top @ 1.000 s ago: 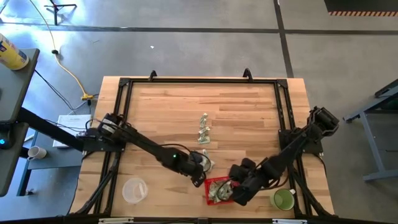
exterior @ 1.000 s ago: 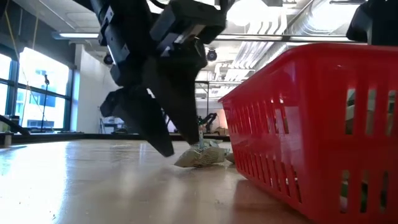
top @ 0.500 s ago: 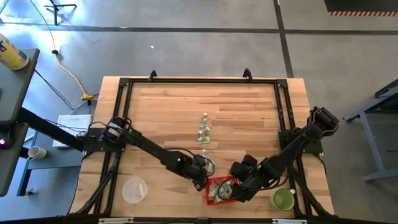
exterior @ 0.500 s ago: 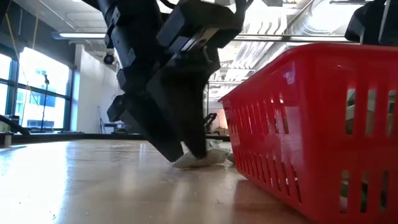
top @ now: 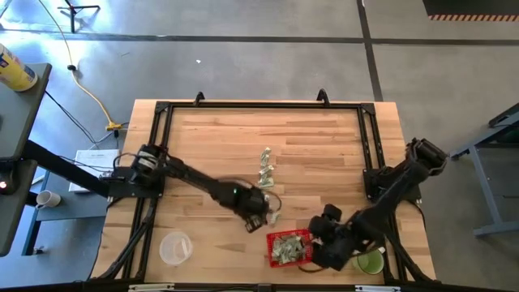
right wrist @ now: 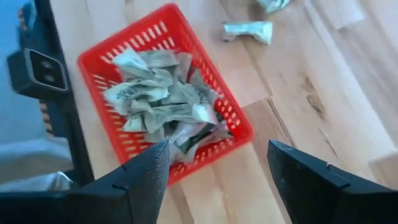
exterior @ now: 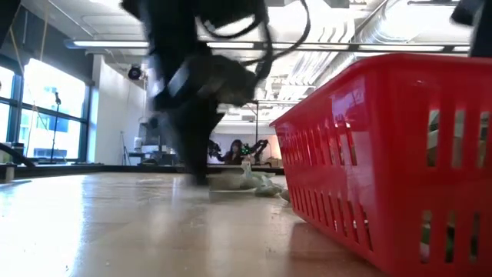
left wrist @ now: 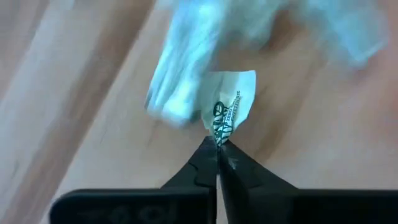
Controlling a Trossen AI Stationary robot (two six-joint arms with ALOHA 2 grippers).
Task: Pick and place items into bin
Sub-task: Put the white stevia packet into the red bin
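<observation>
I see bright daylight from the big windows [exterior: 31, 115] at the left of the low view. The left arm [exterior: 196, 85] is a dark blur there. My left wrist view is fuzzy near the top.

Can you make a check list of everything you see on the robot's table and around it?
Surface: wooden table with a black frame.
Job's things: red basket near the front edge, holding many wrapped candies; a few more candies lie mid-table.
Clutter: clear container at front left; green cup at front right.
Grippers: left gripper shut on a candy wrapper just left of the basket; right gripper open, above the basket.
Cables: yellow cord on the floor to the left.
Surroundings: grey floor; side table at left with a yellow can; windows and other robot arms far behind, in the low view.
</observation>
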